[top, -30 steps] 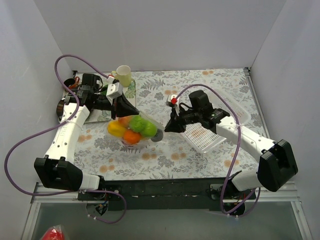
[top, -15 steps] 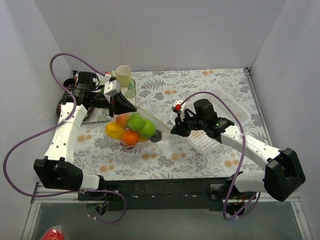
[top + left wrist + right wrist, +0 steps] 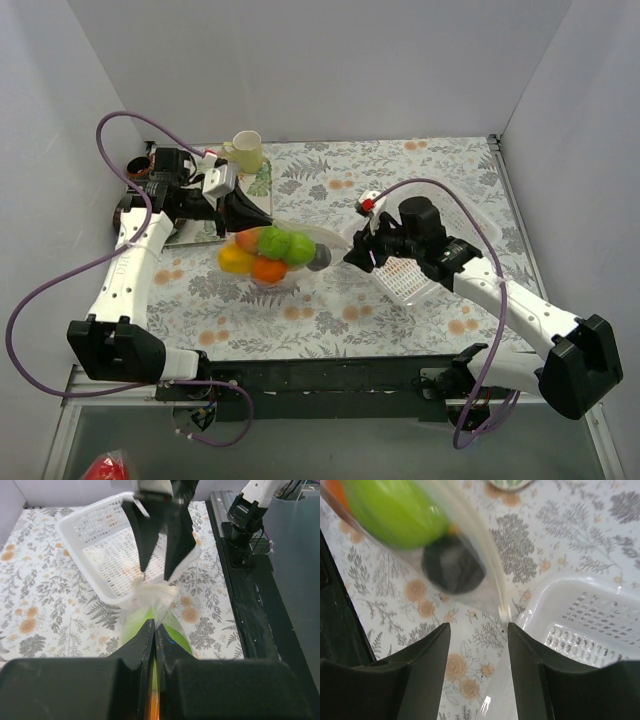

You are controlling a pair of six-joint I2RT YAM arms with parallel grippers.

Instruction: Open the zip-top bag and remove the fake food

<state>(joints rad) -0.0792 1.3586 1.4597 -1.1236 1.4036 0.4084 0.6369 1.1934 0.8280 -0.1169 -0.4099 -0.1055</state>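
Observation:
The zip-top bag point(image 3: 285, 262) is a clear pouch in the middle of the table. It holds the fake food: green point(image 3: 288, 246), orange point(image 3: 266, 270), yellow point(image 3: 234, 260) and dark point(image 3: 319, 259) pieces. My left gripper point(image 3: 244, 214) is shut on the bag's left end, and the plastic shows pinched between its fingers in the left wrist view point(image 3: 154, 628). My right gripper point(image 3: 353, 252) is open at the bag's right end. In the right wrist view its jaws point(image 3: 477, 630) stand wide apart. The bag's zip strip point(image 3: 492, 575) ends by the right fingertip. A green piece point(image 3: 395, 510) and a dark piece point(image 3: 452, 562) lie beyond it.
A white slotted basket point(image 3: 470, 222) lies at the right, partly under my right arm, and also shows in the left wrist view point(image 3: 95, 535) and the right wrist view point(image 3: 585, 620). A cream mug point(image 3: 247, 151) stands at the back left. Dark clutter point(image 3: 138, 165) sits in the far left corner.
My right gripper has shifted a little to the right and opened. The bag and fruits have moved slightly right and up with it, and the left arm has stayed about where it was.

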